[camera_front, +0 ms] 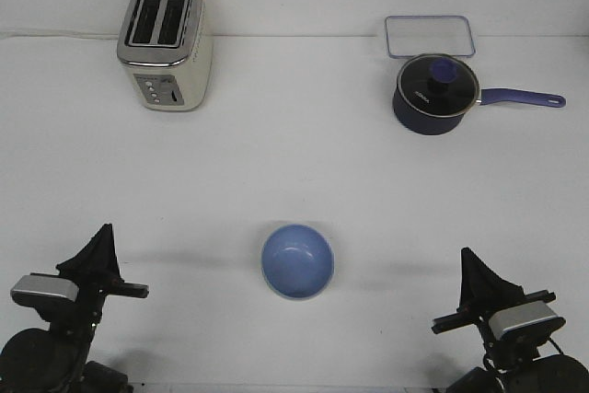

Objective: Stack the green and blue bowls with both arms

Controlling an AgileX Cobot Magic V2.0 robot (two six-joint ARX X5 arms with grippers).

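Front view, left to right.

Left arm: gripper (97, 250) raised over the near left corner of the desk (294, 163). It points away from the camera as a dark wedge. Jaws are pressed together at the tip: closed. Nothing seen in them.

Toaster (167, 43): cream and chrome, two slots, upright at the far left of the desk, control panel facing the camera. A pale cord runs off to the left behind it.

Blue bowl (297, 261): periwinkle, upright, opening up, alone near the front edge at centre. It sits between the two grippers, well apart from both. Interior shows nothing inside. Green bowl not seen in this view.

Clear lidded container (430, 37): flat, far right, just behind the saucepan.

Saucepan (435, 94): dark navy, glass lid on with a blue knob, long handle pointing right.

Right arm: gripper (474, 273) raised over the near right corner. Same wedge profile; jaws closed. Nothing held.
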